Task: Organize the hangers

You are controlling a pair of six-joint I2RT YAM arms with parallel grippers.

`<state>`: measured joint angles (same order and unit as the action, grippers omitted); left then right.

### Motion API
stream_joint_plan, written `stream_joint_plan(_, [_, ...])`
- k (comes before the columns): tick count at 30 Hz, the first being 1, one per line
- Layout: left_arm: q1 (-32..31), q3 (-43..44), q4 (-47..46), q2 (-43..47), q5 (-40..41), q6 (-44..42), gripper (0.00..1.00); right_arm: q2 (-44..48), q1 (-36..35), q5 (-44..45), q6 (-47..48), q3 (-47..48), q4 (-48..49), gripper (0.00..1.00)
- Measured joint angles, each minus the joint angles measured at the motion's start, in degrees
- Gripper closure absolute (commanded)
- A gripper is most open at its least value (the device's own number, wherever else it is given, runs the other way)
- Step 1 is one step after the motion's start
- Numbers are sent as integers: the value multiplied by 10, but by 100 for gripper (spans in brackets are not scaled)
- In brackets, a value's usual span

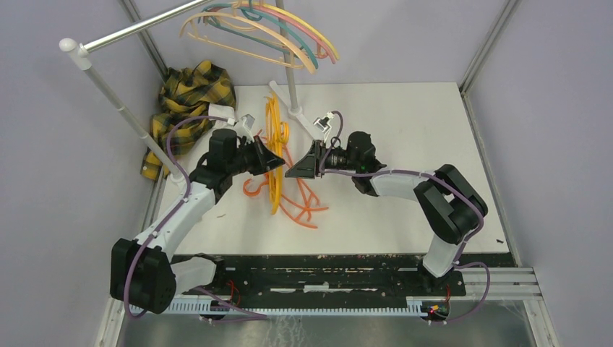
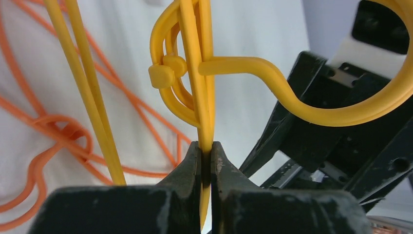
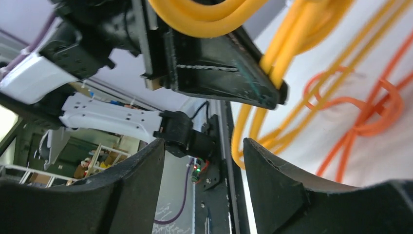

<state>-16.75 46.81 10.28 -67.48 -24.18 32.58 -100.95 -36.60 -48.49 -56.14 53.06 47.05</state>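
Note:
My left gripper [image 1: 275, 162] is shut on two yellow hangers [image 1: 273, 137] and holds them on edge above the table. In the left wrist view the fingertips [image 2: 194, 155] pinch the thin yellow hangers [image 2: 195, 73] below their hooks. My right gripper [image 1: 298, 170] faces the left one, open and empty. In the right wrist view its jaws [image 3: 203, 165] stand wide apart just short of the left gripper [image 3: 219, 73] and the yellow hangers [image 3: 253, 126]. Orange hangers [image 1: 303, 206] lie tangled on the table beneath. Several peach, yellow, teal and pink hangers [image 1: 260, 29] hang on the rack.
A yellow-black plaid cloth [image 1: 191, 94] lies at the back left corner. The rack's white pole [image 1: 116, 101] slants over the left side, and its second pole [image 1: 290, 79] stands on a white foot behind the grippers. Grey walls close in the table.

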Motion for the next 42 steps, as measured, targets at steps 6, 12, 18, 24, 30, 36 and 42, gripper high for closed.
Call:
stream_joint_plan(6, [0, 0, -98, -1, -50, 52, 97, -8, -13, -30, -47, -4, 106, 36])
stream_joint_plan(12, [1, 0, -155, -3, -72, 93, 97, -17, -15, -43, -66, -5, 139, 37])
stream_joint_plan(18, [2, 4, -154, -3, -74, 96, 97, 3, -16, -45, -20, -9, 90, 34])
stream_joint_plan(24, [2, 17, -129, 0, -76, 96, 97, 78, -16, -5, 123, -12, -104, 27])
stream_joint_plan(30, [2, 17, -121, 2, -81, 96, 97, 81, -16, 17, 187, -10, -179, 29])
stream_joint_plan(36, [2, 17, -121, 11, -93, 96, 97, 23, -16, 20, 163, -7, -154, 33])
stream_joint_plan(42, [2, 17, -123, 16, -95, 96, 97, 6, -16, 6, 122, -3, -94, 37])
